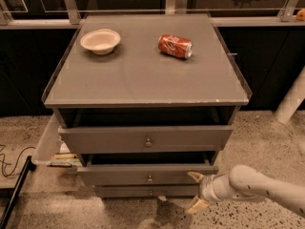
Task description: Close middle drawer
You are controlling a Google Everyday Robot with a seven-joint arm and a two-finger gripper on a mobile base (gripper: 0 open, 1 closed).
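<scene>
The grey cabinet [143, 80] has three drawers. The middle drawer [119, 174] is pulled out a little, less than the top drawer [114, 140] above it; its small round knob [149, 178] shows at the centre of the front. The lowest drawer [124, 192] sits further in. My gripper [196, 192] is at the right end of the middle drawer's front, low at the cabinet's right side. Its fingers are spread apart and hold nothing; the upper fingertip [194, 176] is at the drawer front's right edge.
A white bowl [100, 40] and a red soda can [175, 46] lying on its side sit on the cabinet top. A clear tray with papers [50, 149] sticks out at the cabinet's left. A black cable [12, 163] lies on the speckled floor at left. A white post [291, 101] stands at right.
</scene>
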